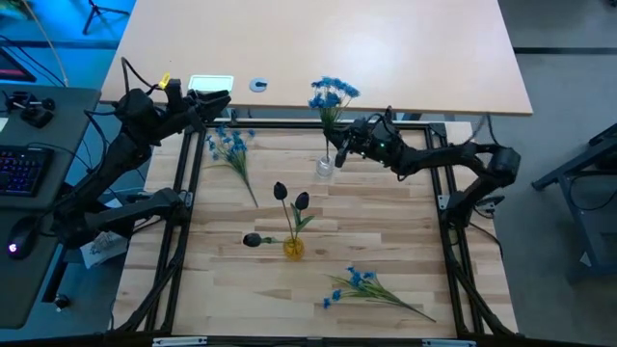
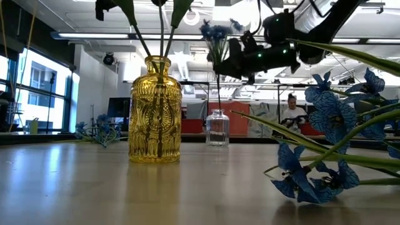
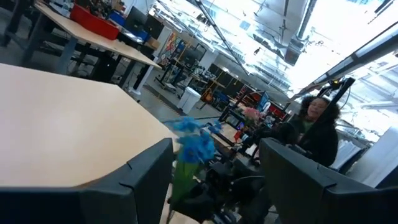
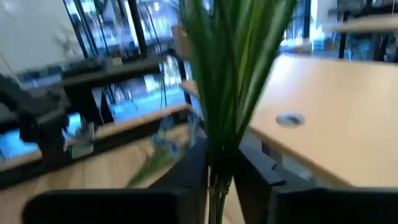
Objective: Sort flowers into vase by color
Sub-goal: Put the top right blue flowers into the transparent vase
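My right gripper [image 1: 343, 146] hovers over a small clear glass vase [image 1: 325, 167] near the table's far edge and is shut on a blue flower spray [image 1: 333, 93]. A yellow glass vase [image 1: 293, 249] at mid-table holds two black tulip buds [image 1: 281, 190] by their stems. A third black bud [image 1: 253, 239] lies flat beside it. One blue spray [image 1: 229, 145] lies at the far left, another [image 1: 362, 284] toward the near edge. My left gripper [image 1: 220, 99] waits open, raised at the far-left corner. My right gripper pinches the blue spray's green stem and leaves [image 4: 219, 146] between its two fingers, well below the blossoms [image 2: 215, 30]. The fingers come level from the table's right, lying across the stem. The spray stands upright, and its thin lower stem [image 2: 218, 94] runs down into the clear vase's mouth [image 2: 217, 112].
A black metal frame [image 1: 188, 183] borders the wooden work surface. A second table [image 1: 318, 48] lies beyond the far edge, with a white card and a round cap on it. In the low view the near blue spray [image 2: 331, 156] fills the right foreground. A person sits in the room behind.
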Controlling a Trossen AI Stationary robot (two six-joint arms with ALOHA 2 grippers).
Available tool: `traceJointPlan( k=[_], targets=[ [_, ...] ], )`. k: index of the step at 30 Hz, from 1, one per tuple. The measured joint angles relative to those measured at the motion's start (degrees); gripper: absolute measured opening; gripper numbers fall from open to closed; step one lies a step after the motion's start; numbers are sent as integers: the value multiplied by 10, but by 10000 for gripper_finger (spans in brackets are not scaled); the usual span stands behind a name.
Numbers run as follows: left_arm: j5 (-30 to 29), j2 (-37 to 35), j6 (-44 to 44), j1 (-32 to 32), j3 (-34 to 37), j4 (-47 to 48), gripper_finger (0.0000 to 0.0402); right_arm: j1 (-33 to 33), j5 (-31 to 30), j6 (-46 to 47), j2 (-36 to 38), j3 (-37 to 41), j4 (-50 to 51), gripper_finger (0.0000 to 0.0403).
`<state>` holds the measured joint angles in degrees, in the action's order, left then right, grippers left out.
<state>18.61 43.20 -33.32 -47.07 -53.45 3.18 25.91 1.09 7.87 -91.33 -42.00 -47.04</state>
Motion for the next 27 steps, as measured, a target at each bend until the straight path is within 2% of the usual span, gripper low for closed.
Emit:
traceJointPlan(
  k=[10,14,18,27],
  targets=[
    [-2,0,36,-1,0,0,225,-9,-10,11,138,0,236,225],
    [-5,0,36,-2,0,-1,225,-14,-4,-1,178,0,306,271],
    [-9,0,51,-2,0,-1,225,-12,-6,-12,217,0,372,291],
    [-11,0,75,-2,0,-1,225,-12,-10,-25,304,0,458,293]
  ],
)
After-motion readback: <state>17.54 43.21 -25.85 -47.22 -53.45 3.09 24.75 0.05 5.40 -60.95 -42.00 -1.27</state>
